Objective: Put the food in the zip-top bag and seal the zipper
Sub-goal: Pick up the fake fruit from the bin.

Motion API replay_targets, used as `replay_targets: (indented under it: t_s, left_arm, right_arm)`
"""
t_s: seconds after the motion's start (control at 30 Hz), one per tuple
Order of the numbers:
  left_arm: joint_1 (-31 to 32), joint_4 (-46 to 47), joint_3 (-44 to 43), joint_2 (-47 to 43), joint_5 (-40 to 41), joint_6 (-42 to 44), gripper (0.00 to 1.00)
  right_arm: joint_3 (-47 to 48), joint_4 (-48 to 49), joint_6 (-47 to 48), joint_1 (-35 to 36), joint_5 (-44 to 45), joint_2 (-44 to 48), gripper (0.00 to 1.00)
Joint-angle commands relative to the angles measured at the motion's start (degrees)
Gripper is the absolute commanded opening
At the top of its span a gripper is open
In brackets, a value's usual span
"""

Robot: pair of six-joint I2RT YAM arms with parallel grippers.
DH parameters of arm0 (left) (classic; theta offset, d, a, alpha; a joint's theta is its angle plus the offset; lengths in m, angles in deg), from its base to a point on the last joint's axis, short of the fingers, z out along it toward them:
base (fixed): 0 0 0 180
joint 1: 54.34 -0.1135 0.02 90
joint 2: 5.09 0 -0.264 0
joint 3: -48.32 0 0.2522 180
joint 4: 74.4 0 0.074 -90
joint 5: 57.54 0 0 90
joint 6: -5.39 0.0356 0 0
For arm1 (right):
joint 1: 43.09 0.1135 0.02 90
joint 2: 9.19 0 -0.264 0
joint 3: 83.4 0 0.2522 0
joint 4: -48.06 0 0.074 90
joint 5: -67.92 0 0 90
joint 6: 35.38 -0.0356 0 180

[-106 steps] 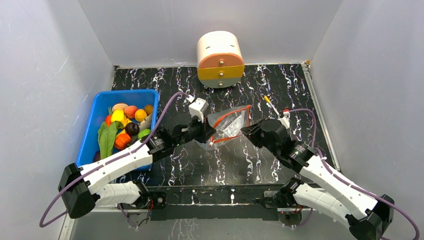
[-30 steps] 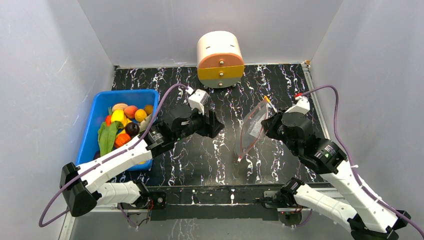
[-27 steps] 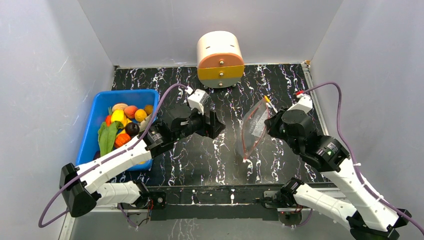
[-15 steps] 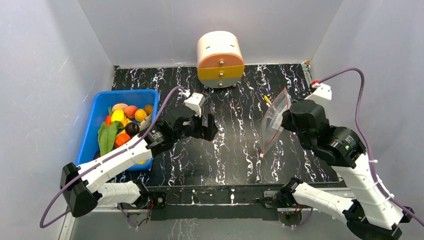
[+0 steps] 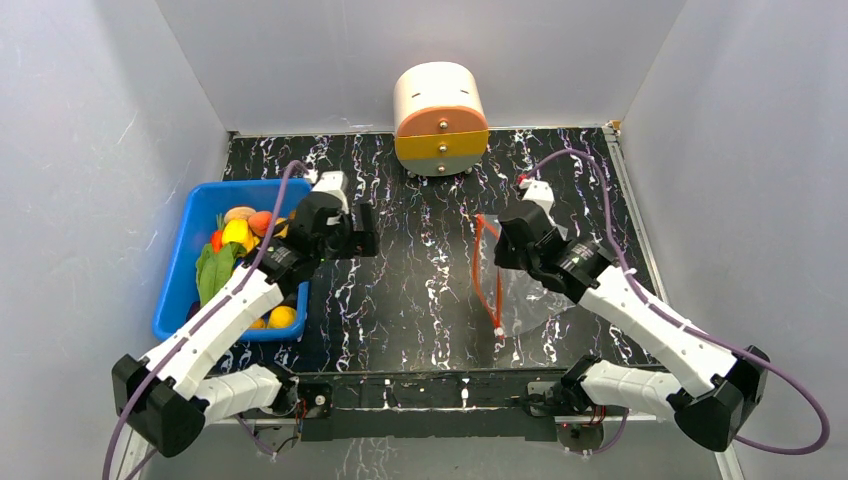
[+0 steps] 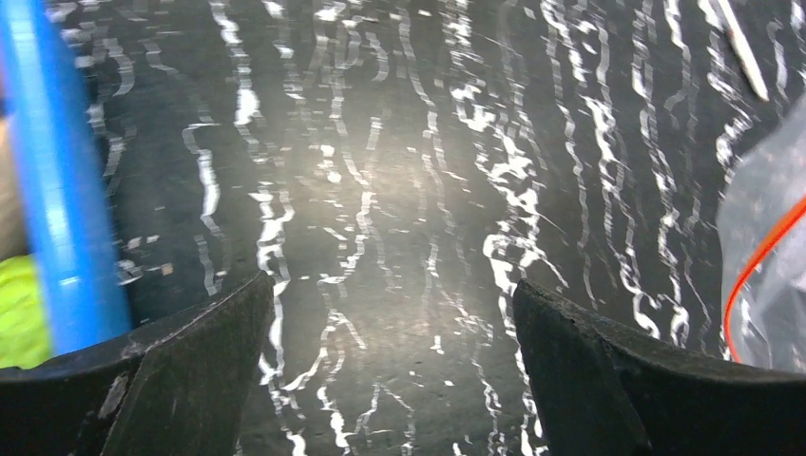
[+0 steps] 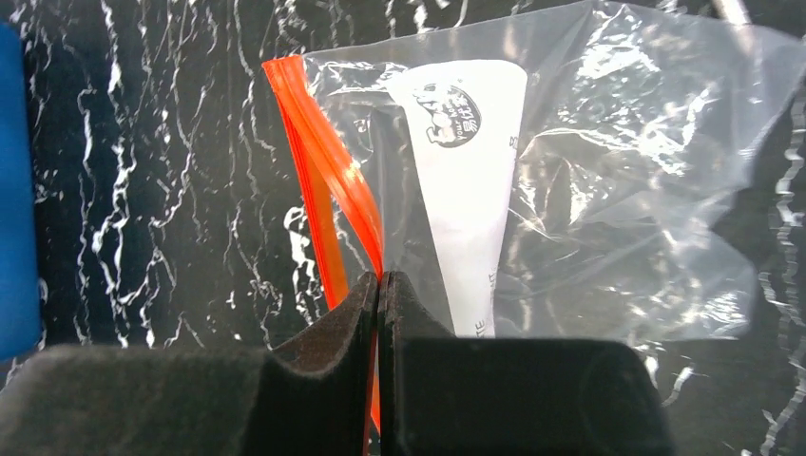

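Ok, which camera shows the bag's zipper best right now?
Right wrist: the zipper is close and sharp, pinched in the shut right gripper. Top external shows it as a thin orange loop; left wrist catches only a sliver at its right edge.

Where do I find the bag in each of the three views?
Top: bag right of centre.
Left wrist: bag at the right edge.
Right wrist: bag fills centre and right.
Shared landmark: the blue bin, at the left in every view.

The zip-top bag (image 7: 608, 142) is crinkly clear plastic (the table (image 6: 380, 237) glossy, marble-patterned).
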Motion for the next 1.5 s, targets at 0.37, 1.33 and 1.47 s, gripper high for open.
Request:
replay_targets:
  t_s: [0.37, 1.33, 1.47]
  left_arm:
    - [-22.5, -8.1, 2.3, -5.2, 6.1, -2.2, 0.88]
    - [-39.5, 1.3, 4.4, 10.4, 10.9, 5.4, 0.77]
    - [-39.7, 1.6, 4.4, 12.5, 11.7, 6.9, 0.77]
  right_arm:
    - [-11.7, 22.4, -2.4, 0.0, -9.2, 8.3, 0.00]
    - [-12.7, 21.1, -2.3, 0.1, -12.7, 12.2, 0.00]
    - [-13.1, 21.1, -2.5, 0.1, -12.7, 12.6, 0.00]
